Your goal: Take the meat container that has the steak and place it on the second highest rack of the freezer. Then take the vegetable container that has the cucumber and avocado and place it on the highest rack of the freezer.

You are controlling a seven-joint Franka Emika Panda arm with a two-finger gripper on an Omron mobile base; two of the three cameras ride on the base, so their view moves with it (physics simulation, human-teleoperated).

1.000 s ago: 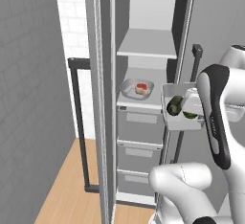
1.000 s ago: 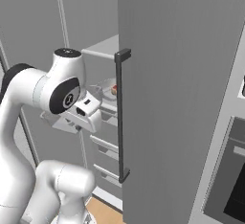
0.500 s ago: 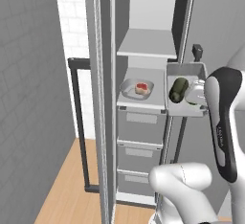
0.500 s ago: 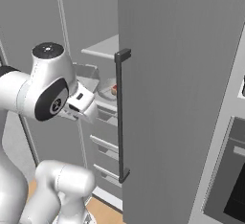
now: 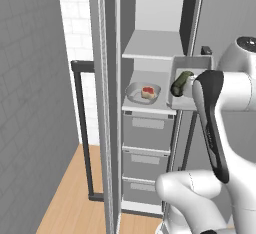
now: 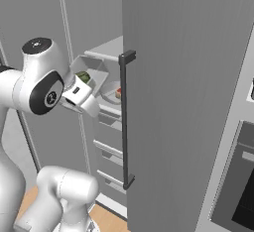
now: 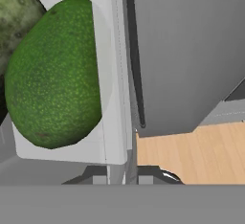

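The meat container (image 5: 142,93) with the steak (image 5: 147,92) sits on the lower of the freezer's (image 5: 150,128) two shelf boards, so by the look of things the first half of the job is done. The gripper (image 7: 125,170) is pinched narrow on the near wall of the vegetable container (image 5: 186,85), holding the tray aloft just outside the open freezer, at the right front edge of the cabinet. In the hand view the avocado (image 7: 55,74) lies close against that gripped wall, with the darker cucumber (image 7: 14,22) behind it. The relation that matters now: the highest shelf board (image 5: 152,45) lies up and to the left of the tray in the left base view, further into the cabinet, and the tray hangs roughly between the two boards in height, its floor about level with the meat dish. The tray appears to sit with its long side reaching away from the gripper toward the cabinet, which would suit sliding it in endwise. I judge the tray must rise above the top board's front lip before moving inward, or its far edge could catch it
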